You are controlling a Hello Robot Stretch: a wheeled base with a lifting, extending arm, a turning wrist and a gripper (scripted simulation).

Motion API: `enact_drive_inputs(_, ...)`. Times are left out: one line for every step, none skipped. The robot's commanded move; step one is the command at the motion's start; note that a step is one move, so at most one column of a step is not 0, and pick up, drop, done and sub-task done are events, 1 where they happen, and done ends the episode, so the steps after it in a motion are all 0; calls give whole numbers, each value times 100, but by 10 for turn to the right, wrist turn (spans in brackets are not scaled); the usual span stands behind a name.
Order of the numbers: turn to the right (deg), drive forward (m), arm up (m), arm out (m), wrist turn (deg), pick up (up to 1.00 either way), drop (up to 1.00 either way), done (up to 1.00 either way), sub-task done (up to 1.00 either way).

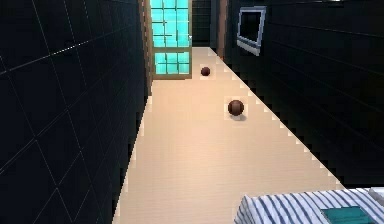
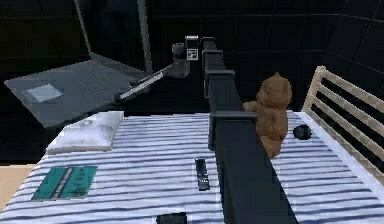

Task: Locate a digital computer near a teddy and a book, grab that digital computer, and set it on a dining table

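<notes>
A grey laptop [image 2: 62, 88] with its lid raised hangs above the bed's left end, clear of the pillow [image 2: 86, 131]. It sits at the far end of my gripper [image 2: 130, 94], which holds it by its right edge. The dark arm [image 2: 232, 140] rises across the striped bed [image 2: 150, 160]. A brown teddy [image 2: 272, 113] sits on the bed just right of the arm. A green book [image 2: 65, 182] lies near the bed's front left corner and again at the forward view's bottom right, book [image 1: 351, 213].
A dark remote [image 2: 202, 172] and a small dark object [image 2: 301, 132] lie on the bed; a wooden bed end [image 2: 345, 105] stands at right. Ahead, a pale floor corridor between dark walls holds two brown balls [image 1: 236, 107] [image 1: 205, 71], ending at a teal glass-block panel [image 1: 169, 38].
</notes>
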Motion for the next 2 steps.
enact_drive_inputs(0,0,0,0,-450,0,0,0,0)
enact_drive_inputs(0,0,0,0,-90,0,0,0,0)
